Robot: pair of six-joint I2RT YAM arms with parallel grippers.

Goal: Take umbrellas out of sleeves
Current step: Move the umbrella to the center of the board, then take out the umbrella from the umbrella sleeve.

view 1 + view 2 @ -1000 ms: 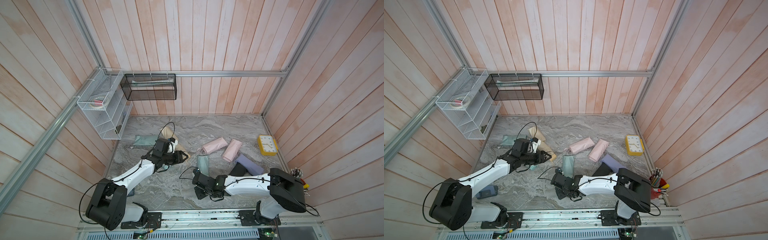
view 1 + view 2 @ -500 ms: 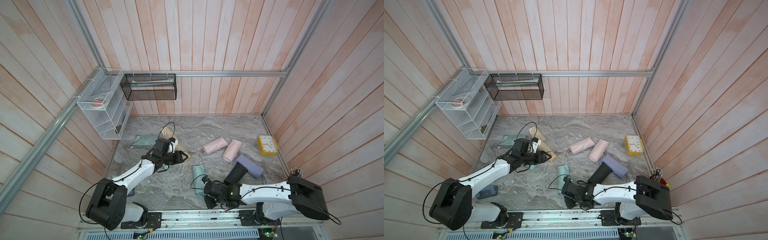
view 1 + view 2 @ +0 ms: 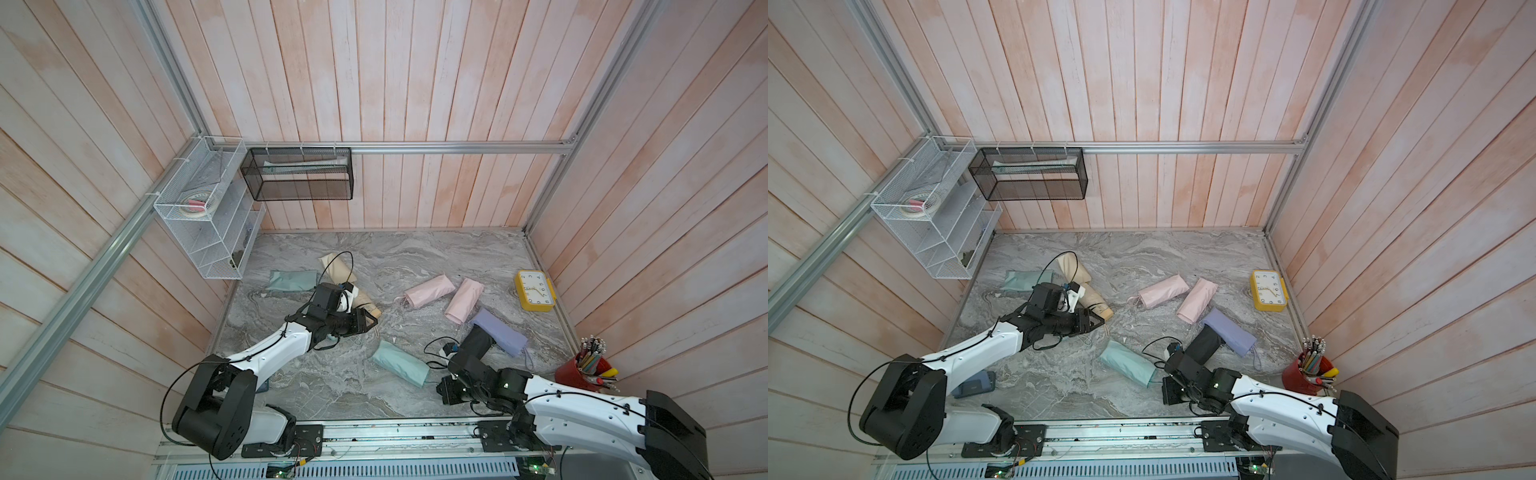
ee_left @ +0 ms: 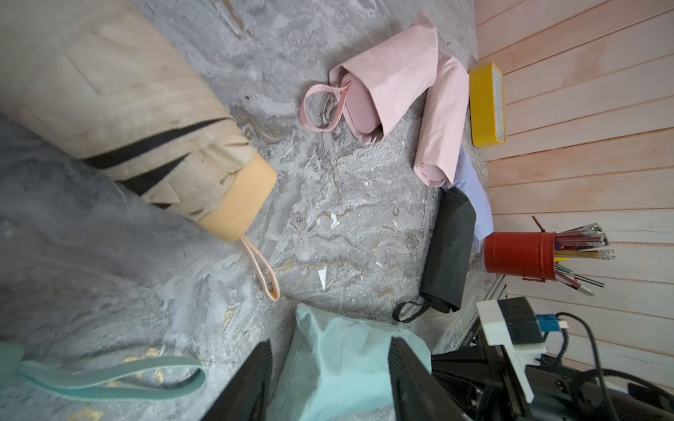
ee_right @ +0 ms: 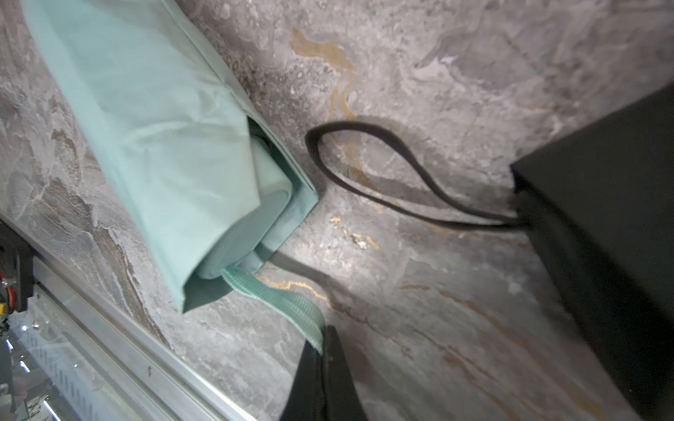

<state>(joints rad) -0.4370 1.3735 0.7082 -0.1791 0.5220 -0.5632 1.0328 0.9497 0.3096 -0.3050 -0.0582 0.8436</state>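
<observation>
My right gripper [image 5: 324, 335] is shut on the mint wrist cord [image 5: 284, 302] of a mint umbrella [image 5: 262, 204] whose handle peeks from its mint sleeve [image 3: 399, 365], lying slantwise near the front edge. My left gripper [image 3: 368, 322] hangs open beside the cream umbrella [image 4: 153, 145], and the mint sleeve [image 4: 339, 364] shows past its fingers, apart from them. A flat mint sleeve [image 3: 291, 280] lies at the back left. Two pink sleeved umbrellas [image 3: 426, 291] [image 3: 463, 301], a lavender one [image 3: 498, 332] and a black one [image 3: 478, 343] lie to the right.
A yellow clock [image 3: 534, 291] lies by the right wall and a red pencil cup [image 3: 582, 372] stands at the front right. A white wire shelf [image 3: 208, 224] and a black mesh basket [image 3: 299, 174] hang on the walls. A metal rail [image 5: 109, 328] runs along the front edge.
My right gripper has pulled to the right along the front edge, dragging the mint sleeved umbrella by its cord from upright to slantwise. The left arm has stayed put.
</observation>
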